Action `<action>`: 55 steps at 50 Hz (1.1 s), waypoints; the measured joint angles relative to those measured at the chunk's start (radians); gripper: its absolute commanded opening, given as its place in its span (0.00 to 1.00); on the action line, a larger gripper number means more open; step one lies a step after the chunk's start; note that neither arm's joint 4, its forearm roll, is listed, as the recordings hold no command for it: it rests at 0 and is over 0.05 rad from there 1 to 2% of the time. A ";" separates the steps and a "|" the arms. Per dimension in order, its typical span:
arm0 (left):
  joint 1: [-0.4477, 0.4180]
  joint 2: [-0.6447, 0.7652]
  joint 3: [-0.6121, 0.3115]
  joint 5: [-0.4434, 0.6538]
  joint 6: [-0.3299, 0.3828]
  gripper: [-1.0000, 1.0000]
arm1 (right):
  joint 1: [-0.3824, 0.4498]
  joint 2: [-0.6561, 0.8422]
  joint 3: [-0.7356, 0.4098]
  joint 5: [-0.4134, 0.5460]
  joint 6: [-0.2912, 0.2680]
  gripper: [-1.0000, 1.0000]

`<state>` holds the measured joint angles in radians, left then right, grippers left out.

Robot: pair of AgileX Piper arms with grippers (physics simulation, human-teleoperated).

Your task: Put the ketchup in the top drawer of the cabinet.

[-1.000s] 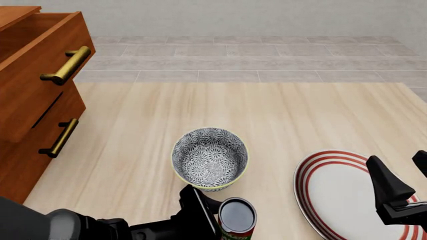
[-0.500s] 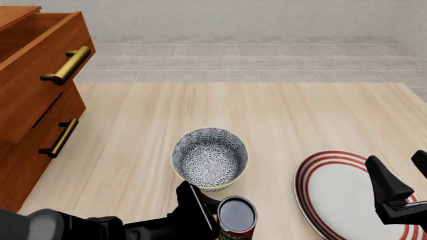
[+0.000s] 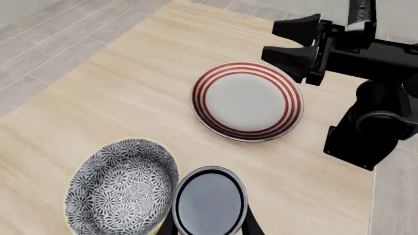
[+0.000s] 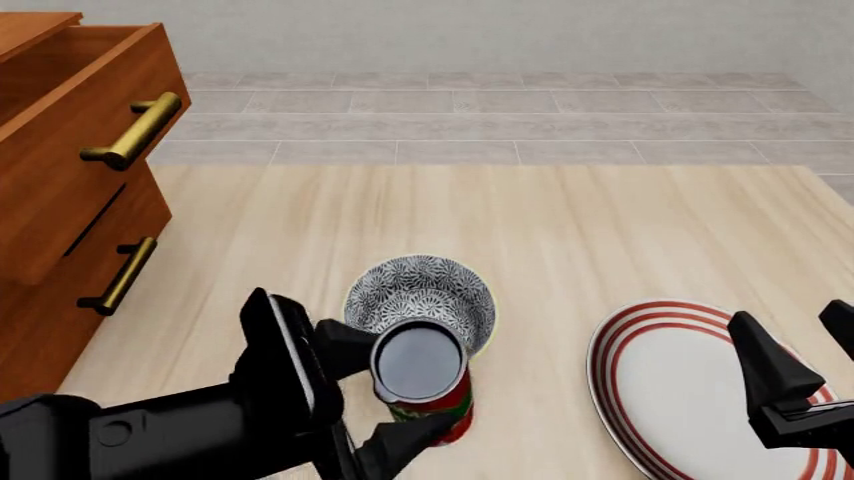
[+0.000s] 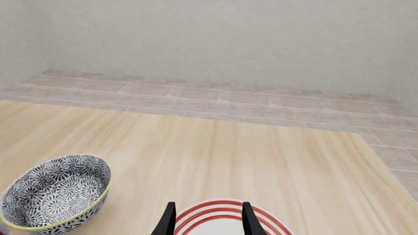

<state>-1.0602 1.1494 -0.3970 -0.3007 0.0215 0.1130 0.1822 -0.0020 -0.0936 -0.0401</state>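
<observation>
The cabinet (image 4: 60, 200) is cut off by the left edge of the front view, so only part of its front shows. The top drawer (image 4: 80, 130) stands pulled out at the upper left of the frame; its interior is mostly out of view, and no contents can be made out. The lower drawer front (image 4: 94, 270) sits flush below it. The ketchup (image 4: 422, 380) appears at lower centre of the front view, clamped between the jaws of the left gripper (image 4: 387, 395); its lower label is partly hidden by the gripper body. The can is lifted off the worktop. In the left wrist view only the ketchup's dark round top (image 3: 209, 201) shows, at the bottom edge. The patterned bowl (image 4: 424, 292) sits just behind the can, partly hidden by it, and appears empty. The red-striped plate (image 4: 634, 375), lower right, is cut off by the frame edge and bare. The right gripper (image 4: 801, 355) hangs above the plate at the lower right edge, jaws apart, holding nothing.
</observation>
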 measured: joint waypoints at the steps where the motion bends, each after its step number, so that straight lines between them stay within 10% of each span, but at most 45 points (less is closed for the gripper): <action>1: 0.007 -0.025 -0.003 0.021 0.002 0.00 | 0.000 0.000 0.000 0.000 0.000 1.00; 29: 0.222 -0.520 -0.279 0.637 0.065 0.00 | 0.007 0.019 0.000 -0.011 -0.002 1.00; 55: 0.512 -0.499 -0.710 1.016 0.137 0.00 | 0.008 0.041 0.000 -0.022 0.002 1.00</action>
<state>-0.5481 0.6505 -1.1075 0.7156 0.1585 0.1212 0.2231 -0.0018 -0.1160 -0.0380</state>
